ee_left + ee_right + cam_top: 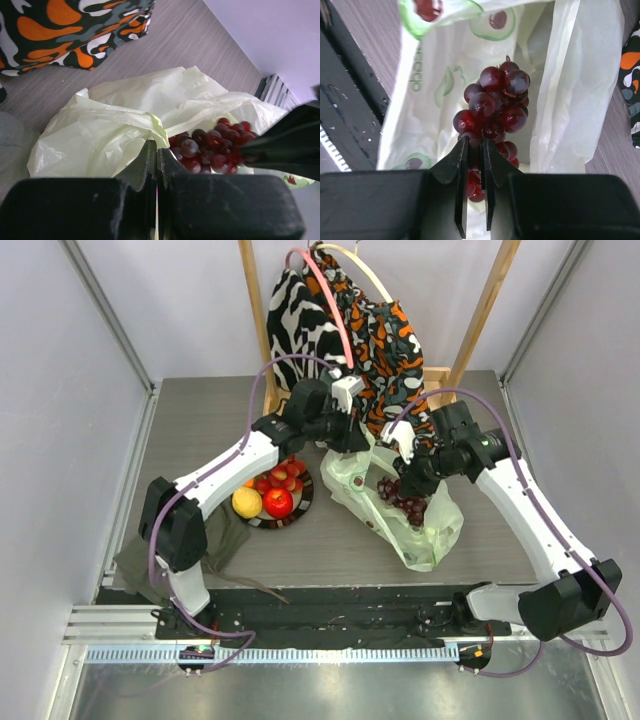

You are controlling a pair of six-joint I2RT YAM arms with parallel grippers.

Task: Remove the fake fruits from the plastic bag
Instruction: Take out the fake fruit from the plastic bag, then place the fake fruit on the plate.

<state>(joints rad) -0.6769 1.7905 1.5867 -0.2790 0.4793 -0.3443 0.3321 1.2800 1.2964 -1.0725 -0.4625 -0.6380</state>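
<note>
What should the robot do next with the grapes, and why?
Probably lift the right gripper straight up. It looks closed on the grapes, which lie inside the bag. The left gripper seems to pinch the bag's edge, holding it up. The other fruit already sits on the plate.

FREE: bare grey wood-grain table (340, 545) between the round dark-rimmed beige plate (303, 512) and the crinkly pale-green avocado-print plastic bag (425, 535); far-left table corner | BLOCKED: bag mouth, filled by right fingers (462, 170) clamped on dark-red grape bunch (495, 100), left fingers (147, 160) pinching its rim | OVER PLATE: white left arm (225, 475) | REAR: hanging black-white-orange garments (385, 340), wooden posts (256, 330)
</note>
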